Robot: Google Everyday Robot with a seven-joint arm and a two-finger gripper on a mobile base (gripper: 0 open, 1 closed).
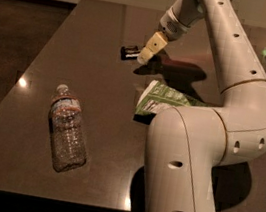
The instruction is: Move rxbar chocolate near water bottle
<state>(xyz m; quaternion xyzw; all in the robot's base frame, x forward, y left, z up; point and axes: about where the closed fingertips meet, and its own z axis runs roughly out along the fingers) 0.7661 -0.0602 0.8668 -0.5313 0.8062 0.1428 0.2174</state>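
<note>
One gripper (145, 55) hangs just at the right end of the chocolate bar (128, 52), far back on the table (91, 25); its grip cannot be told. Well apart, nearer left, lies the bottle (67, 130)

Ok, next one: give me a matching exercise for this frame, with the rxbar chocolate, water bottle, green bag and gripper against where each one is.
Things:
1. rxbar chocolate
2. water bottle
3. green bag
4. gripper

Places:
A. lying on its side, on the near left part of the table
B. at the right end of the small dark bar
C. flat on the far middle of the table
D. mid-table, partly hidden behind the arm

Pairs: 1-C, 2-A, 3-D, 4-B.
</note>
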